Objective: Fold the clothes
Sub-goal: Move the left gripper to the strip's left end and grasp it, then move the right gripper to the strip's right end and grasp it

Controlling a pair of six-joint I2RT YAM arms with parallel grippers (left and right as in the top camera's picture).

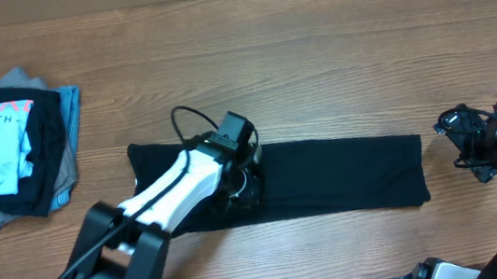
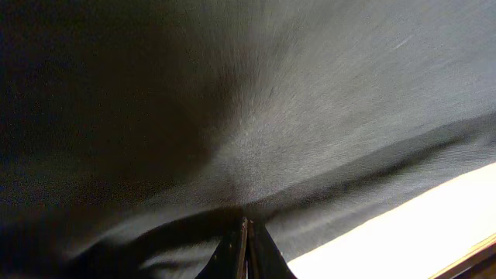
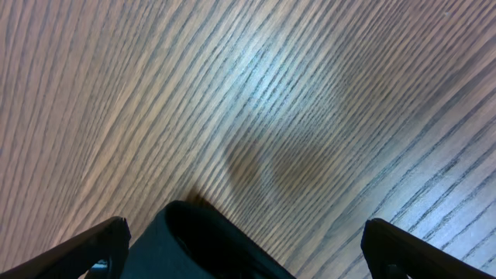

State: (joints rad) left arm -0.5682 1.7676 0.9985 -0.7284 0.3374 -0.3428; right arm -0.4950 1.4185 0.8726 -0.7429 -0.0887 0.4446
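Since the black garment (image 1: 346, 175) lies as a long band across the middle of the frame, we have the left gripper (image 1: 242, 178) shut but empty just over its fabric, probably ahead of the next fold; the right gripper (image 1: 464, 138) hangs wide open over the table (image 1: 312, 38) at the right edge.

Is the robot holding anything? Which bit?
The left pincer is shut just over the black garment, near its middle, holding nothing. The right pincer is open, holding nothing.
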